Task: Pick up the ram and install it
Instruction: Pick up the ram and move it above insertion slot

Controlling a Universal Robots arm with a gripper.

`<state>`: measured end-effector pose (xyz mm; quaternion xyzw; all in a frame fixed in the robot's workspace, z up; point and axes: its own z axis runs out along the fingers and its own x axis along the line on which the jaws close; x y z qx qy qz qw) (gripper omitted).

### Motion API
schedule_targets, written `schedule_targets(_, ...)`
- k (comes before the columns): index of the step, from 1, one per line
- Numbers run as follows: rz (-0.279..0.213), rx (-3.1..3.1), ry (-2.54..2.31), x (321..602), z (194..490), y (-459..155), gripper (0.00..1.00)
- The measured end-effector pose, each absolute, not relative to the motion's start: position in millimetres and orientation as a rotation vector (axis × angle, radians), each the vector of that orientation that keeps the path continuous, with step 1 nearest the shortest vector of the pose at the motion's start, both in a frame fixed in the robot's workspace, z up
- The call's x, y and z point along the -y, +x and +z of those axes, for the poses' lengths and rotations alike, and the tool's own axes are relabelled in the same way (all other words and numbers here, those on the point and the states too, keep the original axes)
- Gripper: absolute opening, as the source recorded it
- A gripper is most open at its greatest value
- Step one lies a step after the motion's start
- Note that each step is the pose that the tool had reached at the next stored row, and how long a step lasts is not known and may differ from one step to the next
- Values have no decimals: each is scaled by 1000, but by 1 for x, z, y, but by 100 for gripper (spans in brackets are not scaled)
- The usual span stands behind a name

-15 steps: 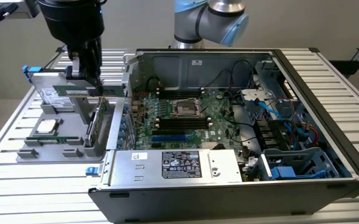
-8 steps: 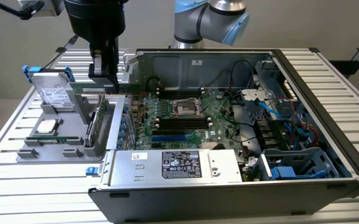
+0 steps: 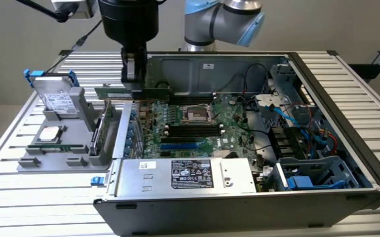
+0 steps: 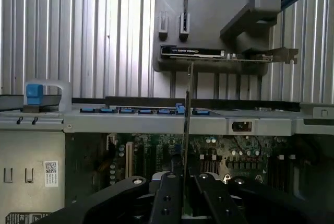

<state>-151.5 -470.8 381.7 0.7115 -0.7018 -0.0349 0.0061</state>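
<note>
While fingers [image 4: 167,198] pinch it, the ram [image 3: 114,92] hangs — over the case [image 3: 243,212].

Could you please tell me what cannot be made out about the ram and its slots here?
- Exterior view: the middle of the ram, hidden behind the gripper.
- Wrist view: the faces of the ram, since it shows edge-on.
- Exterior view: the latches of the memory slots, too small to tell whether they are open or closed.

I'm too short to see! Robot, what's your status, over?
Gripper shut on the ram. Ram in the air, not in a slot. Case wall beneath it.
</note>
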Motion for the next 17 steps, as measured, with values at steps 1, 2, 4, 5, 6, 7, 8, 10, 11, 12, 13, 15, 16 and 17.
schedule_targets(1,-109,2196,2227,471,381,-147,14)
schedule_targets(2,-109,2196,2227,471,381,-143,14)
schedule_targets(4,-109,2196,2227,471,380,-134,14)
schedule_targets(5,-109,2196,2227,471,379,-129,14)
schedule_targets(6,-109,2196,2227,471,379,-124,14)
schedule_targets(7,-109,2196,2227,471,378,-120,14)
schedule_targets(8,-109,2196,2227,471,378,-115,14)
schedule_targets(10,-109,2196,2227,471,376,-106,14)
schedule_targets(11,-109,2196,2227,471,376,-101,14)
schedule_targets(12,-109,2196,2227,470,375,-97,14)
schedule_targets(13,-109,2196,2227,470,374,-92,14)
schedule_targets(15,-109,2196,2227,469,372,-83,14)
schedule_targets(16,-109,2196,2227,468,371,-79,14)
schedule_targets(17,-109,2196,2227,467,369,-74,14)
